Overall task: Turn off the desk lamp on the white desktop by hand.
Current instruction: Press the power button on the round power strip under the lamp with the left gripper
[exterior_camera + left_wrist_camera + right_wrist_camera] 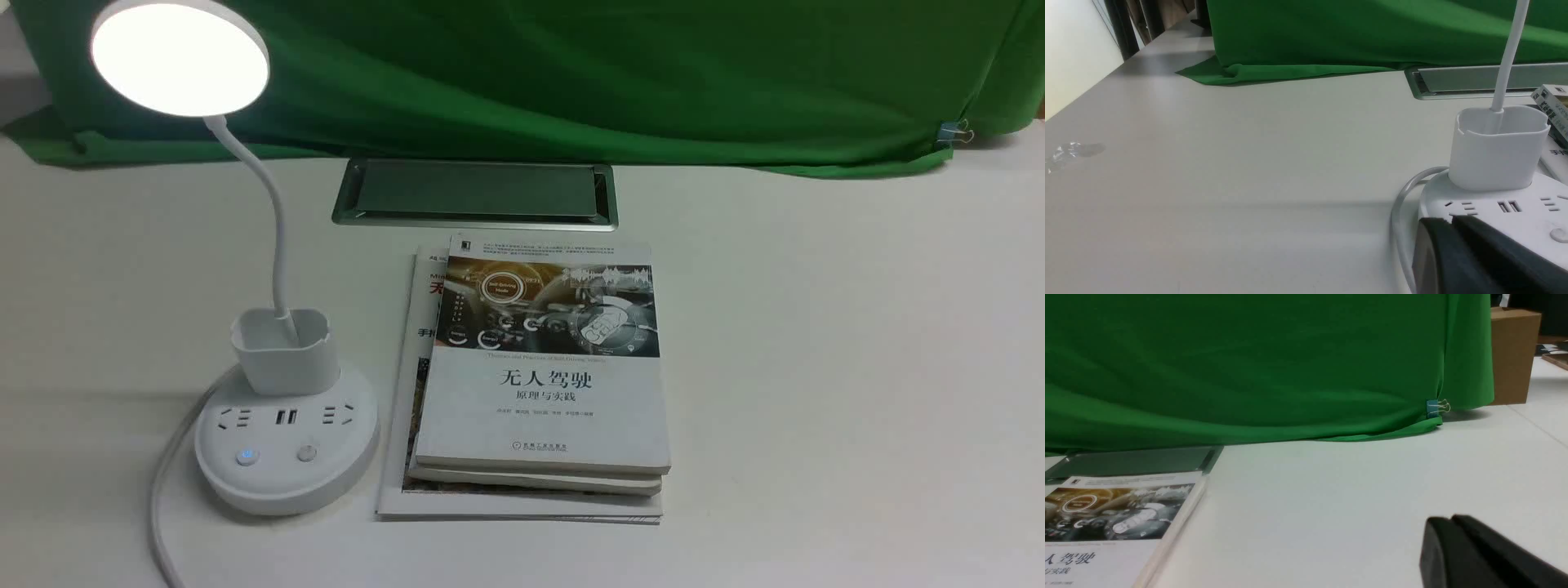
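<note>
The desk lamp stands at the left of the white desktop (816, 367). Its round disc head (180, 57) glows brightly. The thin neck (273, 220) drops into the squarish cup (286, 347) on the round base (286, 478). The left of the two buttons (246, 456) is lit blue and the right one (307, 452) is unlit. Neither gripper shows in the front view. In the left wrist view my left gripper (1451, 220) is shut and empty, with the base (1527, 216) just beyond its tips; it hides the left button. My right gripper (1451, 518) is shut and empty over bare desktop.
A stack of books (539, 384) lies just right of the lamp base. The lamp's white cord (163, 506) runs off the front left. The silver-framed grey hatch (475, 192) is behind the books. Green cloth (571, 73) covers the back. A cardboard box (1513, 355) stands far right.
</note>
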Available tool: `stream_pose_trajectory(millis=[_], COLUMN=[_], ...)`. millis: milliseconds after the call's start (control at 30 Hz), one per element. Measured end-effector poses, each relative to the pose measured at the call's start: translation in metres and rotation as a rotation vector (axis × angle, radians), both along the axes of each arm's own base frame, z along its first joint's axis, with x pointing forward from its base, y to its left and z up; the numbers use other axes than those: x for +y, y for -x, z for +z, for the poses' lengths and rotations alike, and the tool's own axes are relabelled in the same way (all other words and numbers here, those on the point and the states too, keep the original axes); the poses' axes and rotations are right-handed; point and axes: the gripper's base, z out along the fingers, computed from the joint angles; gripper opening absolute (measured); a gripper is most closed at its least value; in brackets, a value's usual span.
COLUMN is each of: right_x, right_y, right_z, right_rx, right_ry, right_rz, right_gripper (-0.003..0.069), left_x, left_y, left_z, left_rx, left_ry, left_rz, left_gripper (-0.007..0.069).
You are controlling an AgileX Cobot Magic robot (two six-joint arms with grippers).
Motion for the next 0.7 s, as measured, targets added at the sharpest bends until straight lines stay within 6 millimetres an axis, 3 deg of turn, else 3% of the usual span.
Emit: stream_pose_trajectory(millis=[700], right_x=[0.0], right_y=[0.0], right_z=[0.0], right_rx=[0.0], right_ry=[0.0], right_rz=[0.0], right_gripper=[0.0036], left_x=[0.0002], left_y=[-0.0004], left_z=[0.0032], left_rx=[-0.035], left_ry=[-0.004], left_rz=[0.002], left_gripper=[0.0011])
